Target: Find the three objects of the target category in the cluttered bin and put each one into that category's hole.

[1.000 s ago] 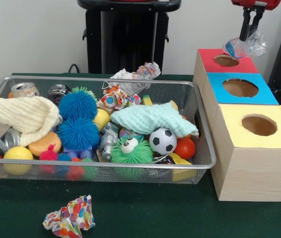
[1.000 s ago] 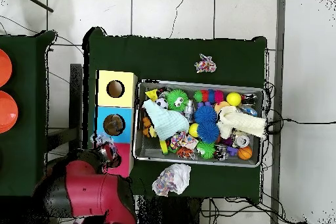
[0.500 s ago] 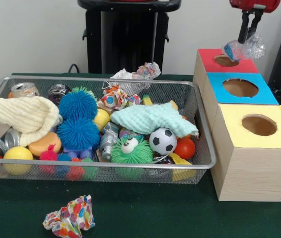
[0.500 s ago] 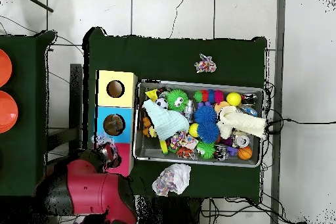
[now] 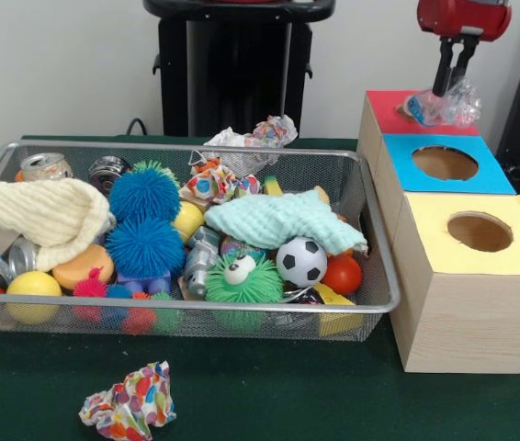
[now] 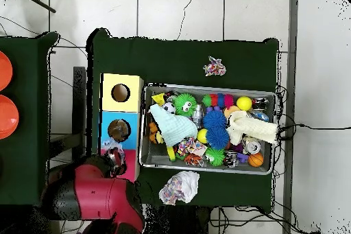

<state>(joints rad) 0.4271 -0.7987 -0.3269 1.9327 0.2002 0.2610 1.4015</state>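
Note:
My gripper (image 5: 450, 90) hangs over the red-topped box (image 5: 384, 108) at the far right, shut on a crushed clear plastic bottle (image 5: 438, 106). The bottle sits low over the red hole and hides it. The blue hole (image 5: 445, 163) and yellow hole (image 5: 480, 231) are uncovered. In the overhead view the bottle (image 6: 113, 154) shows at the red box (image 6: 131, 168), with the red arm (image 6: 89, 197) below it. The wire mesh bin (image 5: 378, 241) holds mixed clutter, including metal cans (image 5: 44, 165) at its left end.
The bin holds blue spiky balls (image 5: 145, 220), a soccer ball (image 5: 301, 261), a cream cloth (image 5: 39, 213) and a mint cloth (image 5: 278, 220). One crumpled paper wad (image 5: 130, 402) lies in front of the bin, another (image 5: 260, 133) behind it.
The gripper has carried the bottle down and a little left, from above the red box's right side to low over its hole.

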